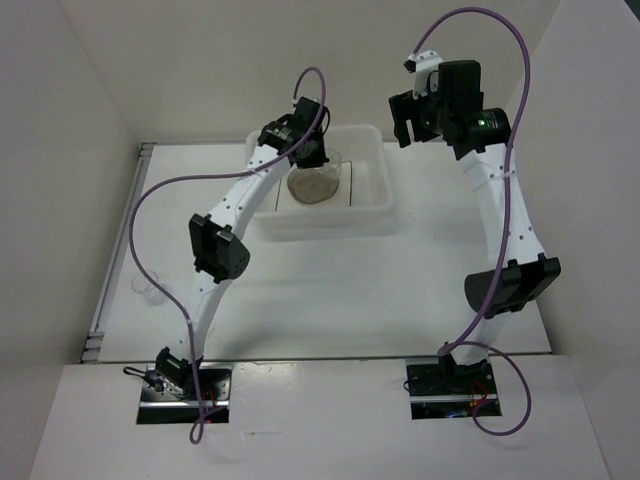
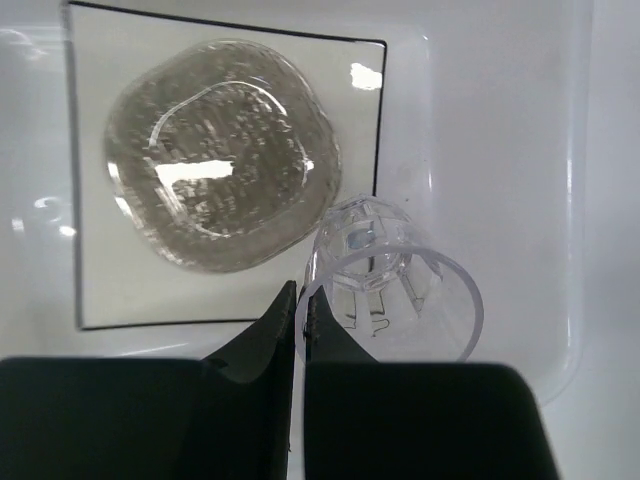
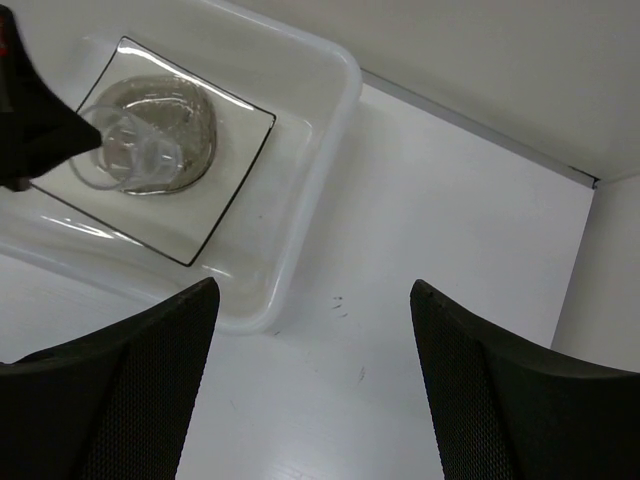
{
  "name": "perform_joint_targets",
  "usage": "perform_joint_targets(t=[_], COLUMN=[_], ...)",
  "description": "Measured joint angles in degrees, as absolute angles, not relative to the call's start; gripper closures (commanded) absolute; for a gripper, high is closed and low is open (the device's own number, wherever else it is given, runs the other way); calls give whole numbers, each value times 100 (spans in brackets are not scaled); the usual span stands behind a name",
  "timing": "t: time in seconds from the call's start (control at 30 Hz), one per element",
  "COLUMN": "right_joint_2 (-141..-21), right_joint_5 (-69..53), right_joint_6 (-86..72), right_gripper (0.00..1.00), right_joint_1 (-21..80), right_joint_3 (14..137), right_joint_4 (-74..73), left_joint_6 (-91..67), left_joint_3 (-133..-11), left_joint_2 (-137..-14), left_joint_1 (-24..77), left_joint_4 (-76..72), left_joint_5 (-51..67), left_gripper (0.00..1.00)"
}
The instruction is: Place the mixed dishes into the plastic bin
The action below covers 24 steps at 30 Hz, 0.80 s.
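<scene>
The plastic bin (image 1: 385, 215) stands at the back middle of the table. Inside it lies the square white plate (image 2: 100, 270) with a thin dark rim, and a round greyish dish (image 2: 220, 165) rests on that plate. My left gripper (image 2: 300, 305) hangs over the bin, shut on the rim of a tiny clear cup (image 2: 400, 290), which is tilted above the plate's right corner. My right gripper (image 3: 315, 290) is open and holds nothing, raised above the bare table to the right of the bin (image 3: 330, 130). From there I also see the cup (image 3: 130, 155) over the plate (image 3: 215, 200).
White walls close in the table on the left, back and right. A faint small clear thing (image 1: 150, 290) lies on the table at the far left, next to the purple cable; it is too faint to name. The left arm's elbow (image 1: 218, 250) stands in front of the bin.
</scene>
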<state>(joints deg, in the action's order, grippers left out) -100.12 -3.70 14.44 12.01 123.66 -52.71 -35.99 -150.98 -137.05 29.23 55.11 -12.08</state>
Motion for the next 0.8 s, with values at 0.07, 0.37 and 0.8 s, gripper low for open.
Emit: perform_joint_targets(t=[0.07, 0.37, 0.8], right_joint_2=[-9983, -9902, -9212], right_joint_5=[-355, -189, 86], right_joint_6=[1466, 1575, 1761], right_gripper=[18, 18, 18], right_joint_1=[1201, 1201, 1201], right_joint_3=[12326, 12311, 11367], right_joint_4=[-5273, -5264, -5100], left_joint_6=[-3662, -3789, -3758], left_joint_3=[-15607, -17264, -17563], left_joint_2=[-14239, -15998, -16285], left_joint_1=[2912, 3188, 3800], left_joint_4=[5494, 5448, 5728], left_joint_5=[-947, -388, -552], left_gripper=[100, 100, 81])
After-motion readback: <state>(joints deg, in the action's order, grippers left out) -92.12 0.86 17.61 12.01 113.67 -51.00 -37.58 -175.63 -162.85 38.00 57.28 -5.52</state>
